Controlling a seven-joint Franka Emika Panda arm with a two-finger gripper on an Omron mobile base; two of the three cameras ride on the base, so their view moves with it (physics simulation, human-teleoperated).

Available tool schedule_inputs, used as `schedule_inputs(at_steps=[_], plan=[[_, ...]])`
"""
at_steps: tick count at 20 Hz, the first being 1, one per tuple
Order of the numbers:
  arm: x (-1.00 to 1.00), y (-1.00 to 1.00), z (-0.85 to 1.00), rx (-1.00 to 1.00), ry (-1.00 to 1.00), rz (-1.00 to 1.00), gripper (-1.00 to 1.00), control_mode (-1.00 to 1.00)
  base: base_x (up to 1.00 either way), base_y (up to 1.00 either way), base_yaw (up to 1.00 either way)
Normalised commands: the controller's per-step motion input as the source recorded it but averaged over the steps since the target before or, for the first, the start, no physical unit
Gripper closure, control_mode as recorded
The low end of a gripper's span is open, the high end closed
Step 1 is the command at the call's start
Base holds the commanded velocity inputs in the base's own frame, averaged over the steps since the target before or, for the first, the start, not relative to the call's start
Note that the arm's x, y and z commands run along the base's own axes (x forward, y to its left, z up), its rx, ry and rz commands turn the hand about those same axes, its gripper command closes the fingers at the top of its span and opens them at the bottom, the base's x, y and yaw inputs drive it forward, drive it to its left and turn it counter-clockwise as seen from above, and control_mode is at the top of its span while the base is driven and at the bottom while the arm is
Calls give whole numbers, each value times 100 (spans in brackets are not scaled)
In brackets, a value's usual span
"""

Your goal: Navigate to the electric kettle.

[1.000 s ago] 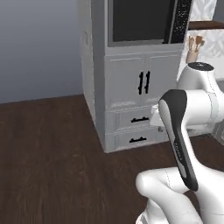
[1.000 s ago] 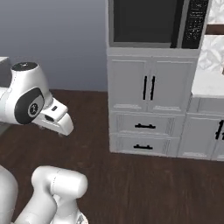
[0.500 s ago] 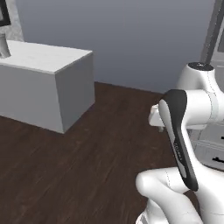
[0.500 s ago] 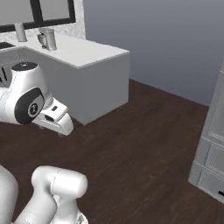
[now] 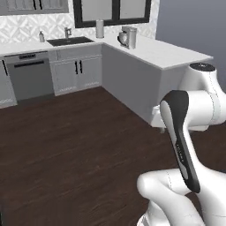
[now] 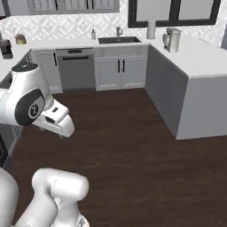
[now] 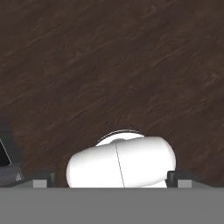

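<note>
The electric kettle (image 5: pixel 128 37), a grey jug with a side loop handle, stands on the white counter near the corner under the window, well across the floor from me. The right base view shows the kettle (image 6: pixel 172 40) at the upper right, on the same counter. In the hand view my gripper (image 7: pixel 111 181) points down at the dark wood floor. Its two fingertips (image 7: pixel 178 178) sit far apart with nothing between them.
A white peninsula counter (image 5: pixel 176 57) juts toward me on the right. The sink (image 6: pixel 119 40) and a dishwasher (image 6: pixel 75 73) line the back wall. A pale cylinder (image 5: pixel 99 28) stands by the window. A dark appliance (image 6: pixel 5 48) sits on the left counter. Open wood floor (image 5: pixel 79 145) lies ahead.
The whole picture has swung: the base has turned from the oven cabinet, past the peninsula, to the sink corner with the kettle. The arm keeps its pose.
</note>
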Motion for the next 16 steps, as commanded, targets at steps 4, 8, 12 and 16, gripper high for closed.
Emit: schedule_inputs(at_steps=[4, 8, 12, 16], plan=[[0, 0, 0, 0, 0, 0, -100, 100, 28, 8, 56], [0, 0, 0, 0, 0, 0, -100, 100, 94, 7, 1], [0, 0, 0, 0, 0, 0, -100, 100, 100, 6, 0], [0, 0, 0, 0, 0, 0, -100, 100, 99, 0, 5]])
